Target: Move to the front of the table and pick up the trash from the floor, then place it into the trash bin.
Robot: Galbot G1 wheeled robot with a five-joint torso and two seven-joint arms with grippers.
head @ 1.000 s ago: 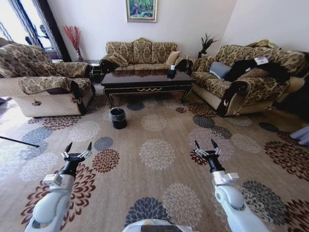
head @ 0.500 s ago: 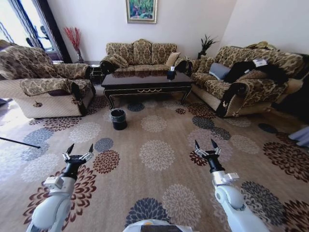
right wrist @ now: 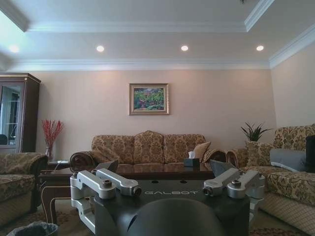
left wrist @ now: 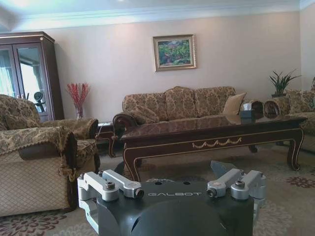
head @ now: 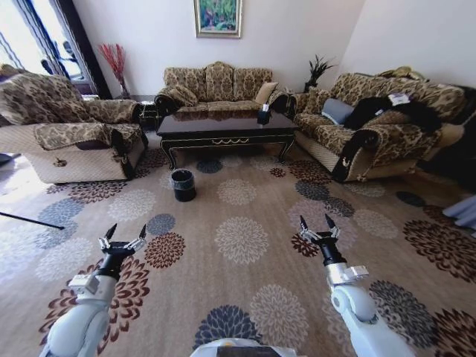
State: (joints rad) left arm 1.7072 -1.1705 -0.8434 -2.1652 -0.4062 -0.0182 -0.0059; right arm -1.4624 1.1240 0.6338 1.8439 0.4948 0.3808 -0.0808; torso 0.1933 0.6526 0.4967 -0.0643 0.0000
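Observation:
The dark glossy table point(head: 225, 126) with gold trim stands across the room before the far sofa; it is also in the wrist views point(left wrist: 211, 135) point(right wrist: 162, 170). The black trash bin point(head: 182, 184), lined with a bag, sits on the flowered floor point(head: 238, 290) just in front of the table's left end, and its rim shows in the right wrist view point(right wrist: 32, 228). I cannot make out any trash on the carpet. My left gripper point(head: 126, 232) and right gripper point(head: 314, 222) both hover low over the near carpet, open and holding nothing, pointing toward the table.
A patterned armchair point(head: 67, 137) stands at the left, a three-seat sofa point(head: 217, 83) behind the table, and another sofa point(head: 379, 123) with dark clothes on it at the right. A tissue box point(head: 263, 114) sits on the table. Wide open carpet lies between me and the table.
The whole head view has shifted slightly downward, so the camera moved. My left gripper sits a little lower in the picture. The right gripper holds its pose.

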